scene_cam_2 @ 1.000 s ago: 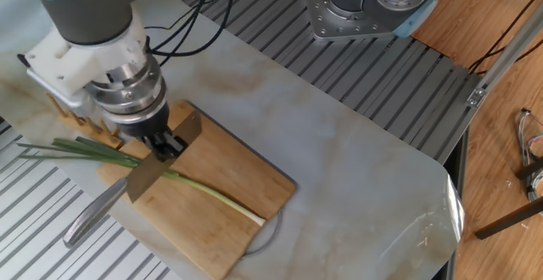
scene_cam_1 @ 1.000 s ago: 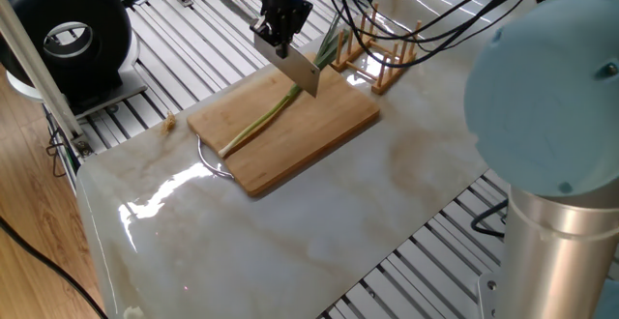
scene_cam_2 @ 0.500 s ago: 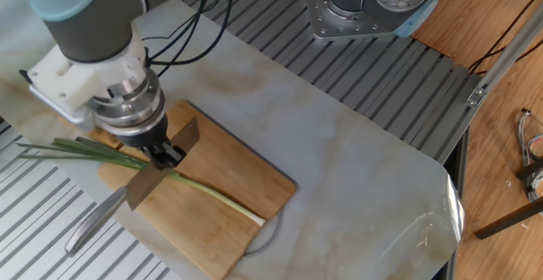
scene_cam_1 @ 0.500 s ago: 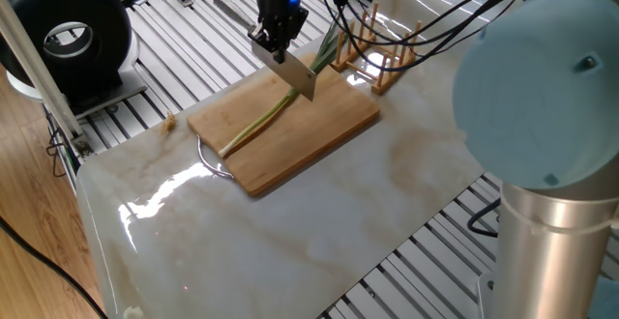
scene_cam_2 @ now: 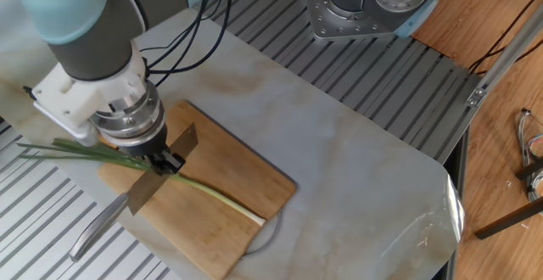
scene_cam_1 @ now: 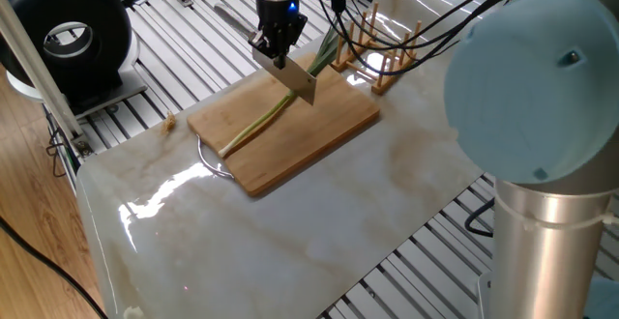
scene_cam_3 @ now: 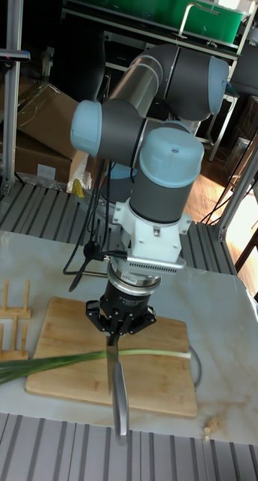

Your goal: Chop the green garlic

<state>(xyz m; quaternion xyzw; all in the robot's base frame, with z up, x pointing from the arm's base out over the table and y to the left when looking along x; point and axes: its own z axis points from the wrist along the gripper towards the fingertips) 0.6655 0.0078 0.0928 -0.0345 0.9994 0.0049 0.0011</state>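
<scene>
- Lying whole along the cutting board, the green garlic has its pale end near the board's 5 o'clock edge; its leaves overhang at 9 o'clock.
- Marble tabletop lies bare beyond the board.
- Gripper is clamped on a knife, whose blade crosses the stalk.
- Wooden peg rack stands just beside the board.
- Blade-to-stalk contact is hard to make out.
</scene>
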